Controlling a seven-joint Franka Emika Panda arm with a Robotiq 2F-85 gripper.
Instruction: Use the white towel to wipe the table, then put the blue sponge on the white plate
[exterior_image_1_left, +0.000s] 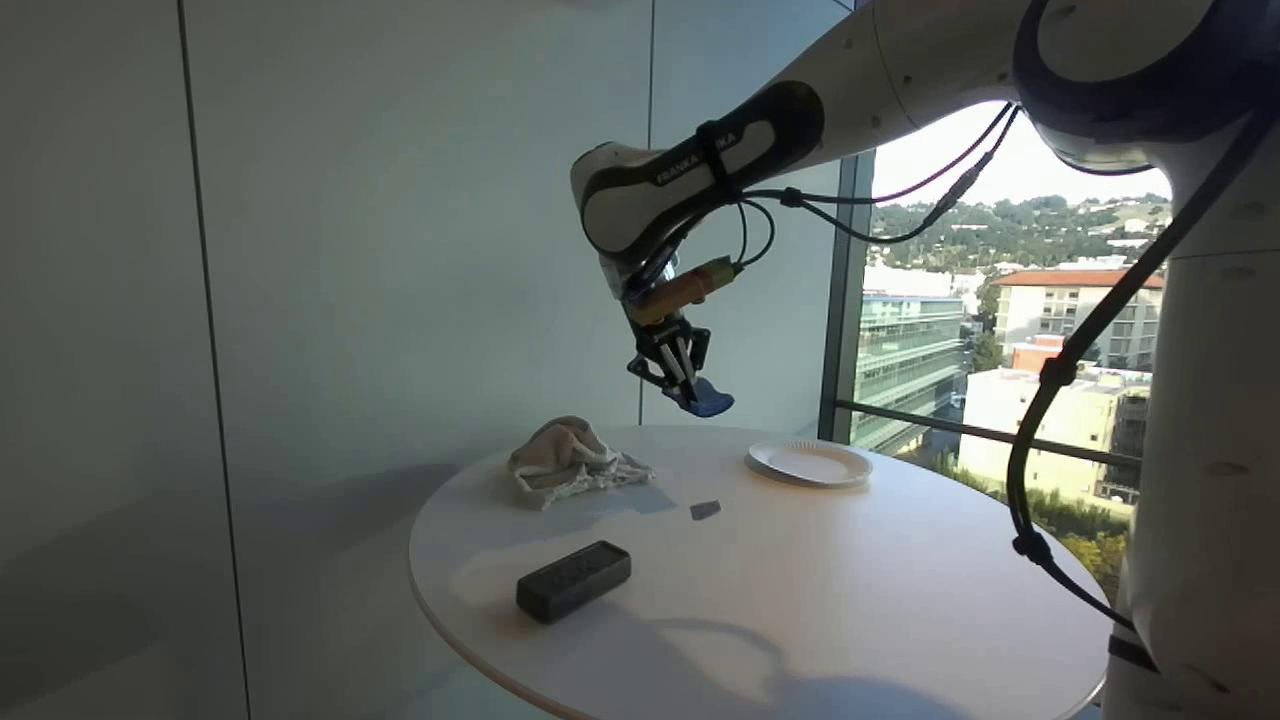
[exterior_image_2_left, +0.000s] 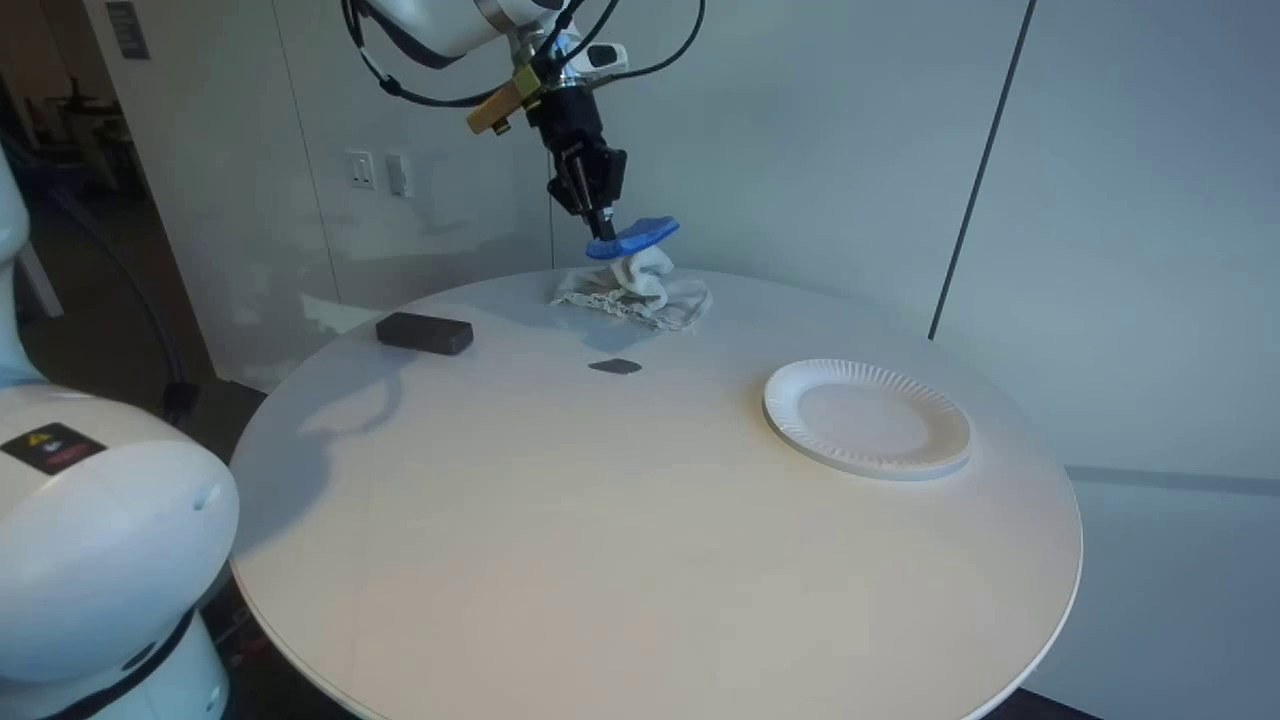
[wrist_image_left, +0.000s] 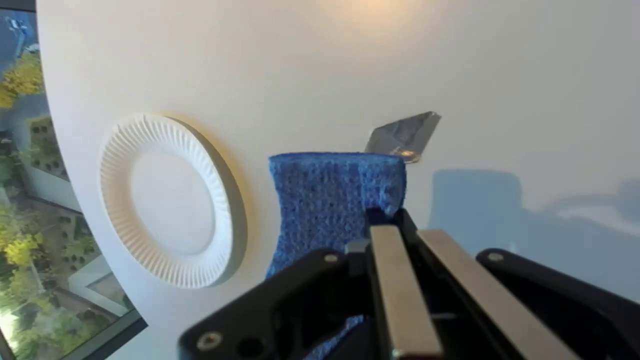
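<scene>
Fingers (wrist_image_left: 400, 285) were clamped on an edge of the blue sponge (wrist_image_left: 320, 200), in the air, apart from the pale rd tabletop (exterior_image_2_left: 620, 560). Lower than the fingers in both exterior views, on the tabletop, lay a sm. grey scrap (wrist_image_left: 402, 134), partly hid by the sponge in the wrist view. White towel (exterior_image_1_left: 568, 462) sat crumpled on the tabletop, below & L of the fingers in an exterior view; dark block (exterior_image_1_left: 574, 582) was below & L in both. White plate (exterior_image_2_left: 865, 418) lay below & R of the fingers in both exterior views, well apart. Bluish shadow (wrist_image_left: 475, 205) fell R of the fingers' tips in the wrist view; more shade (exterior_image_2_left: 305, 440) crossed the tabletop, lower L, in an exterior view. Rm: pale wall (exterior_image_1_left: 400, 250) w/ dark seams (exterior_image_1_left: 213, 350) ran behind the fingers, window (exterior_image_1_left: 990, 433) R of them w/ bldgs (exterior_image_1_left: 1070, 303), trees (exterior_image_1_left: 1098, 555) & hillside (exterior_image_1_left: 1040, 235) outside; in an exterior view, wall switches (exterior_image_2_left: 361, 169) were L of the fingers, dim opening (exterior_image_2_left: 90, 285) farther L, contents too dark to tell.
</scene>
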